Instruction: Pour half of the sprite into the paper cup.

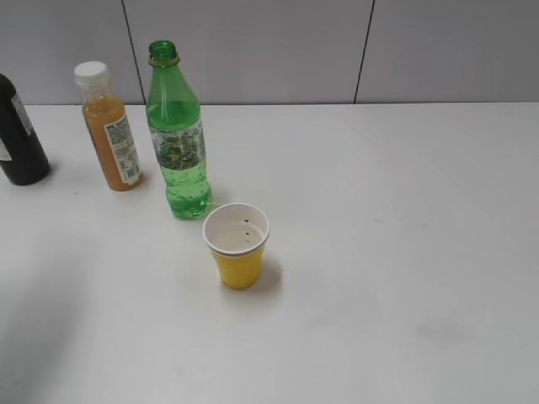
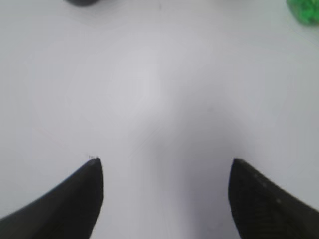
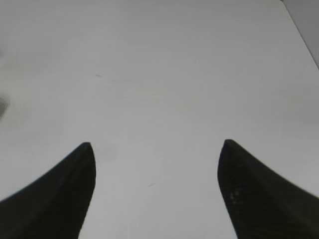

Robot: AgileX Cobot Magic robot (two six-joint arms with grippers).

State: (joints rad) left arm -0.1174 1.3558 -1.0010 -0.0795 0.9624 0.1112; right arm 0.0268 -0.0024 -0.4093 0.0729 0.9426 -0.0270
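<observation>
The sprite (image 1: 178,135), a tall green plastic bottle with a pale label and no cap, stands upright left of the table's middle. Its green base shows at the top right corner of the left wrist view (image 2: 305,11). The yellow paper cup (image 1: 237,246) stands upright just in front and to the right of the bottle, with a little clear liquid inside. My left gripper (image 2: 164,162) is open and empty above bare table. My right gripper (image 3: 155,145) is open and empty above bare table. Neither gripper shows in the exterior view.
An orange juice bottle with a white cap (image 1: 110,128) stands left of the sprite. A dark bottle (image 1: 20,135) stands at the far left edge. A grey wall runs behind the white table (image 1: 404,252).
</observation>
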